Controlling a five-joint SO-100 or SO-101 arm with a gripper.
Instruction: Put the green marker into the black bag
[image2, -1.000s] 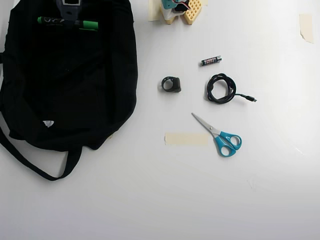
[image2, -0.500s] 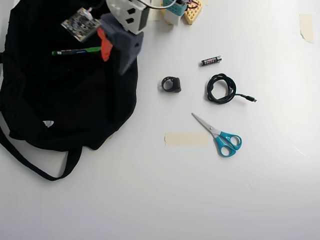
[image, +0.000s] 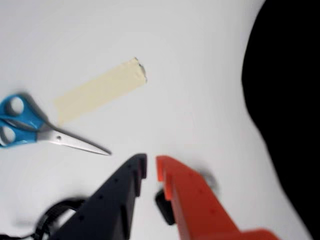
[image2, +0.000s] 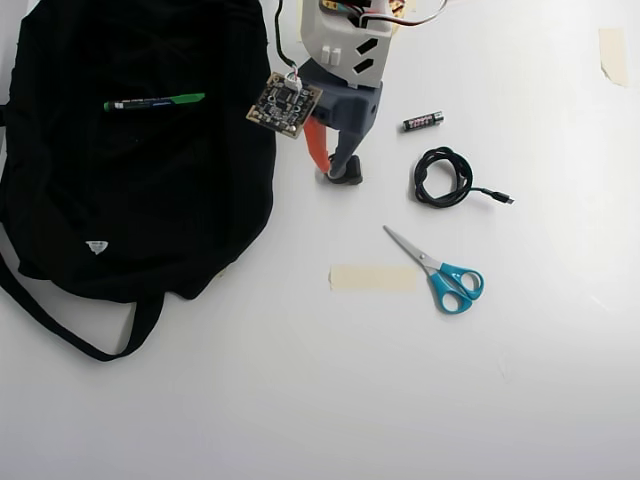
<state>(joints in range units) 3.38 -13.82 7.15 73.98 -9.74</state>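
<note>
— Up at ten o'clock in the overhead view, the slim green-capped marker (image2: 154, 101) lies flat on the big floppy black fabric bag (image2: 130, 200), apart from the arm.

— And the tool (image: 151, 167)? One dark finger, one orange, tips nearly touching, nothing between them. It hangs over the white table (image2: 320, 400) beside the bag's edge.

— Blue-handled scissors (image: 35, 131) at nine o'clock in the wrist view, a beige tape strip (image: 99, 90) just above.

— Coiled black cable (image2: 442, 178) at three o'clock overhead.
</note>
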